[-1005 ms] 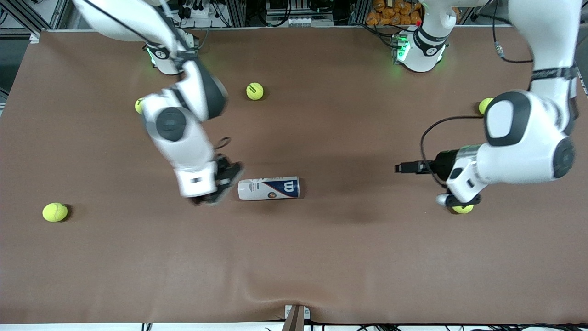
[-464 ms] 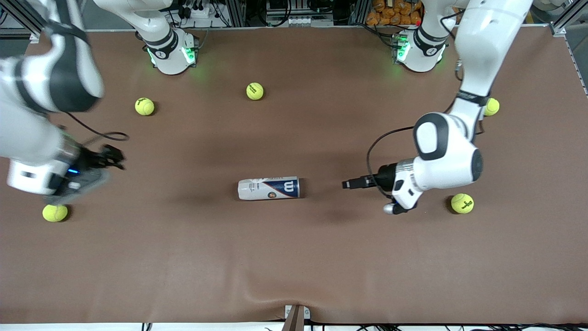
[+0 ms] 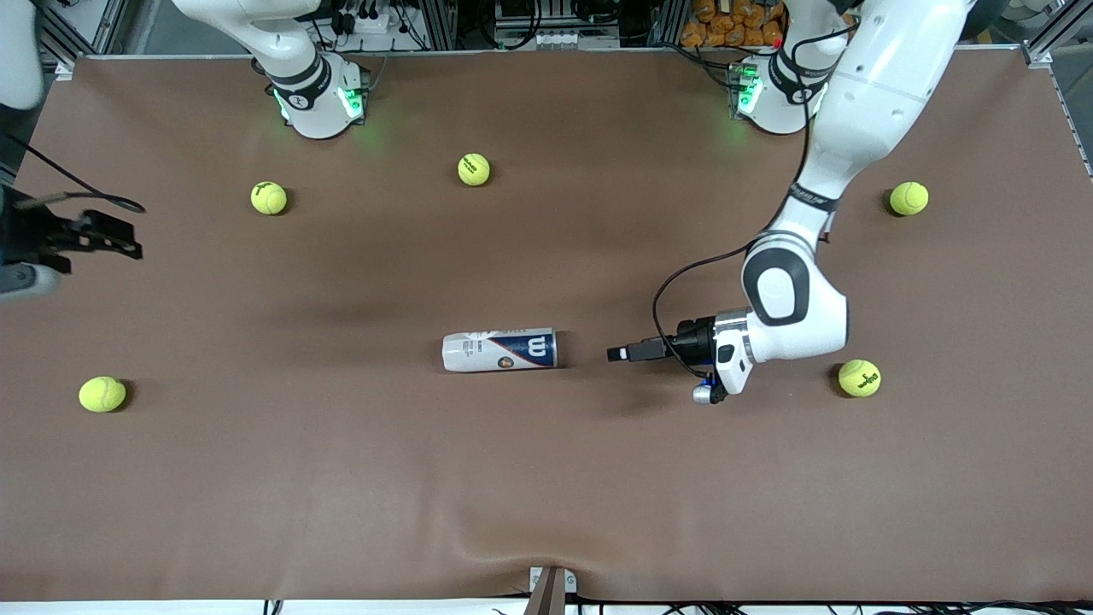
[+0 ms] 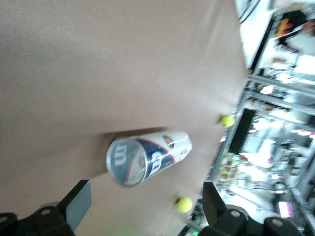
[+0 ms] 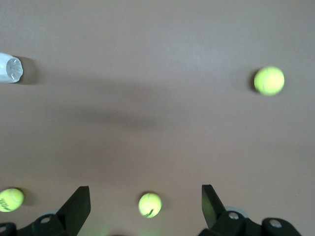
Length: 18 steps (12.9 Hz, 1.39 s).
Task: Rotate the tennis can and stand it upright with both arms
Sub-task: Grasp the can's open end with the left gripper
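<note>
- Table [image 3: 546, 478]: brown covered surface; carries the can and five loose balls; both arm bases stand along the edge farthest from the front camera.
- Left arm [image 3: 862, 102]: reaches down from its base to lie low and level over the table, wrist pointing at the can's end. Judged to be lining up for a grip or push on that end, the first step toward turning the can.
- Right arm [image 3: 17, 273]: drawn out to its own end of the table, well apart from the can; judged to be waiting and leaving the middle free.
- Left claw [image 3: 622, 353]: near the can's end, not touching it; its wrist view shows the fingers [image 4: 74, 204] spread wide, with the can between them but farther off. Holds nothing.
- Right claw [image 3: 115, 239]: over the table edge at the right arm's end; fingers [image 5: 76, 206] spread wide in its wrist view; holds nothing.
- Tennis can [image 3: 499, 350]: lies on its side mid-table, long axis running toward each arm's end, logo end facing the left claw. Not yet upright. Contents: cannot tell; the end seen by the left wrist camera shows only a logo disc.
- Tennis balls: all outside the can. Nearest the left arm's wrist is one [image 3: 859, 377]; the rest are scattered well apart.
</note>
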Available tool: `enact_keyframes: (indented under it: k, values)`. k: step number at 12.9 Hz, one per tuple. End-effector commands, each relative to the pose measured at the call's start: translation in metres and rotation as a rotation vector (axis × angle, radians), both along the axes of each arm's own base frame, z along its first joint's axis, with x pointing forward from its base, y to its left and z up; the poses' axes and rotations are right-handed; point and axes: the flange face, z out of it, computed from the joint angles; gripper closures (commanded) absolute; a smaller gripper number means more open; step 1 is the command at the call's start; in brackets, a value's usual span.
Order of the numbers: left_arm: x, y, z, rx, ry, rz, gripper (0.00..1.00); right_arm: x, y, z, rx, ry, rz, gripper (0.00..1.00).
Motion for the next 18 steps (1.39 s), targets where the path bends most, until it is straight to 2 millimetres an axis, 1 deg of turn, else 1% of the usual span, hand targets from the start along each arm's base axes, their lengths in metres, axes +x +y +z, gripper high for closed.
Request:
enact_keyframes:
  k: [1, 2, 3, 4, 5, 6, 7, 8, 9, 10, 12, 13, 14, 16, 17, 18]
  values:
    - [-0.001, -0.022, -0.015, -0.074, -0.027, 0.049, 0.0, -0.03, 0.008, 0.036, 0.0, -0.001, -0.147, 0.0]
    - [-0.004, -0.026, -0.023, -0.086, -0.016, 0.062, 0.0, -0.039, 0.011, 0.049, -0.005, -0.014, -0.182, 0.0]
    - [-0.006, -0.03, -0.025, -0.094, -0.025, 0.061, 0.0, -0.042, 0.013, 0.055, -0.007, -0.021, -0.198, 0.0]
    - [-0.007, -0.03, -0.033, -0.091, -0.023, 0.06, 0.0, -0.042, 0.016, 0.056, -0.01, -0.024, -0.21, 0.0]
    - [-0.011, -0.031, -0.043, -0.085, -0.017, 0.053, 0.0, -0.042, 0.015, 0.062, -0.01, -0.036, -0.217, 0.0]
    - [-0.012, -0.041, -0.045, -0.088, -0.042, 0.032, 0.02, -0.042, 0.015, 0.069, -0.011, -0.053, -0.218, 0.0]
    - [-0.01, -0.044, -0.051, -0.094, -0.052, 0.031, 0.08, -0.041, 0.012, 0.077, -0.011, -0.068, -0.224, 0.0]
    - [-0.014, -0.053, -0.056, -0.105, -0.049, 0.034, 0.1, -0.04, 0.012, 0.087, -0.011, -0.088, -0.225, 0.0]
    - [-0.018, -0.065, -0.055, -0.123, -0.054, 0.036, 0.12, -0.04, 0.012, 0.095, -0.014, -0.104, -0.254, 0.0]
    - [-0.017, -0.072, -0.058, -0.134, -0.062, 0.038, 0.15, -0.039, 0.02, 0.097, -0.014, -0.108, -0.281, 0.0]
    - [-0.02, -0.079, -0.06, -0.135, -0.084, 0.02, 0.21, -0.036, 0.033, 0.112, -0.011, -0.143, -0.274, 0.0]
    - [-0.023, -0.083, -0.061, -0.135, -0.084, 0.013, 0.23, -0.036, 0.033, 0.109, -0.011, -0.134, -0.271, 0.0]
    - [-0.028, -0.092, -0.061, -0.136, -0.084, -0.002, 0.25, -0.035, 0.035, 0.106, -0.012, -0.123, -0.26, 0.0]
    - [-0.032, -0.096, -0.068, -0.134, -0.087, -0.013, 0.28, -0.028, 0.03, 0.101, -0.011, -0.129, -0.271, 0.0]
    - [-0.031, -0.103, -0.066, -0.145, -0.101, -0.017, 0.3, -0.02, 0.03, 0.092, -0.01, -0.134, -0.269, 0.0]
    - [-0.036, -0.113, -0.073, -0.155, -0.093, -0.013, 0.32, -0.016, 0.032, 0.088, -0.017, -0.136, -0.263, 0.0]
